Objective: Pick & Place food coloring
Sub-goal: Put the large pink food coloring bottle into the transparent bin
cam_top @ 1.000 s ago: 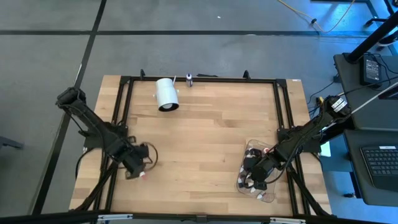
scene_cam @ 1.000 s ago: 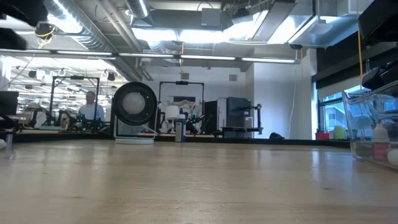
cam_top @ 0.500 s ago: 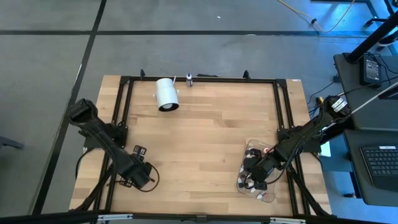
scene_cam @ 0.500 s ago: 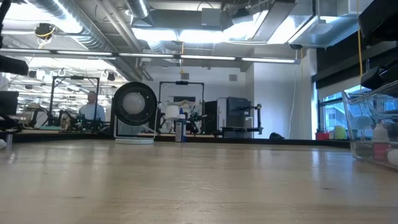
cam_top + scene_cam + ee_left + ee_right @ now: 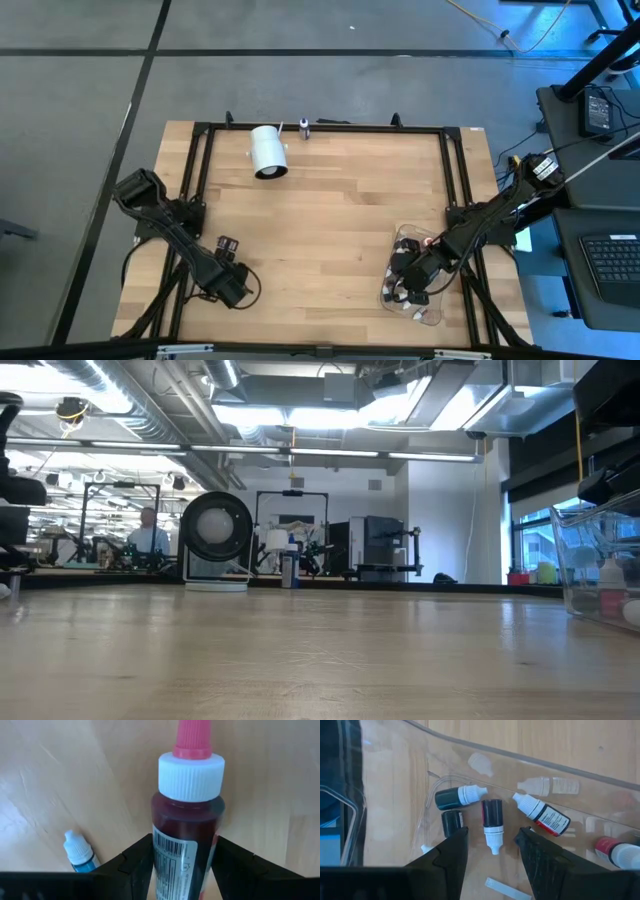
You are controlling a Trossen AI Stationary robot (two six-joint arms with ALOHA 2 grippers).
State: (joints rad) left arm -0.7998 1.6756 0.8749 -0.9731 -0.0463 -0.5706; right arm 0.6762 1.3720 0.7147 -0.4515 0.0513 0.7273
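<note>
The worktop [image 5: 330,220] is showing pale wood planks with a smooth, lightly sheened finish, framed by matt black metal rails [image 5: 196,180]. The red bottle [image 5: 187,845] is looking like glossy translucent plastic, wearing a ribbed white plastic cap [image 5: 191,775] and a paper label [image 5: 172,867]. The left hand [image 5: 182,870] is looking like matt black plastic. The clear bin [image 5: 390,805] is gleaming like thin glossy plastic. The white cylinder [image 5: 267,151] is looking smooth and matt.

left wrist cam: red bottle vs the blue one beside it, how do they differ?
The red bottle sits between the left gripper fingers; the blue-filled bottle lies loose on the wooden table. Red looks much bigger. Red has a pink tip; blue's is white. Both have white caps.
</note>
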